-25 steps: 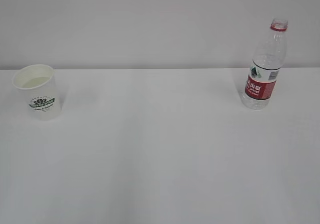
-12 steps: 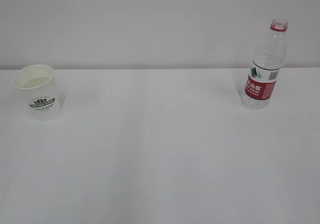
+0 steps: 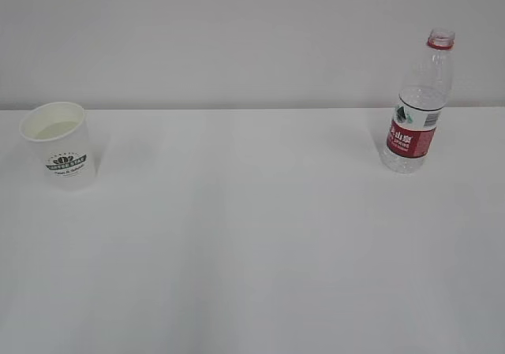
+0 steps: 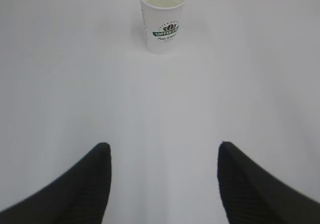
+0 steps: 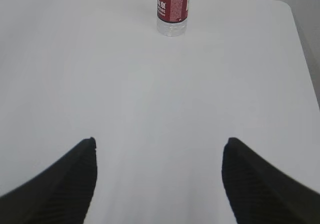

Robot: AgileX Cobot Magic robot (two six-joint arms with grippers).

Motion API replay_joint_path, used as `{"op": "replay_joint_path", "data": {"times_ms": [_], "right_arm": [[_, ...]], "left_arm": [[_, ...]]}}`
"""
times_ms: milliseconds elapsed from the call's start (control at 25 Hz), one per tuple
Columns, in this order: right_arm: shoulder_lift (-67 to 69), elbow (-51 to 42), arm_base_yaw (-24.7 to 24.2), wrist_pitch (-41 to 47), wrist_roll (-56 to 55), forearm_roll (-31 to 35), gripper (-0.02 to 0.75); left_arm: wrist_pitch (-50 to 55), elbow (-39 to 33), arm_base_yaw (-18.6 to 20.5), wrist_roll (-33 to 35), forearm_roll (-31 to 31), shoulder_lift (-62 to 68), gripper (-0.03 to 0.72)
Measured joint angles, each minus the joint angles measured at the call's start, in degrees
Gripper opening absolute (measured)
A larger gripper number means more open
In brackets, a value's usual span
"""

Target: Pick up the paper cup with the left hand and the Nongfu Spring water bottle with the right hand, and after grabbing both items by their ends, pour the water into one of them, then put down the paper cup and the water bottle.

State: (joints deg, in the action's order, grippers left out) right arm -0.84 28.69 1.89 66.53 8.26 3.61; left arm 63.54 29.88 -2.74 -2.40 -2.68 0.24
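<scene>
My left pincer (image 4: 162,156) stands wide, its two dark fingers (image 4: 95,184) spread apart with only bare white table (image 4: 160,109) between them, and it holds nothing. The paper cup (image 4: 162,19) stands upright well ahead of it, almost straight out in front and just a touch toward the left finger's side of centre, its green round logo facing me and a pale pool of water (image 4: 163,2) showing inside the cream interior. My right pincer (image 5: 159,156) is spread wide as well and is also empty, with plain tabletop between its fingertips (image 5: 82,174). The Nongfu Spring water bottle (image 5: 173,9) stands upright far ahead of that pincer, close to its centre line, red label toward me; only its lower part shows from my wrist. Neither pincer touches its object. From the exterior camera neither of my arms shows at all: the cup (image 3: 59,145) sits near the table's left edge and the bottle (image 3: 418,106) stands well apart from it on the right, uncapped, red neck ring at the top, mostly clear through its body.
</scene>
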Motion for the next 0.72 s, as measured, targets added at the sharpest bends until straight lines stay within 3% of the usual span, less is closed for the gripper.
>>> {"op": "replay_joint_path", "data": {"times_ms": [720], "right_arm": [[0.00,0.00,0.00,0.00,0.00,0.00,0.587]], "left_arm": [[-0.03,0.00,0.00,0.00,0.00,0.00,0.484]]}}
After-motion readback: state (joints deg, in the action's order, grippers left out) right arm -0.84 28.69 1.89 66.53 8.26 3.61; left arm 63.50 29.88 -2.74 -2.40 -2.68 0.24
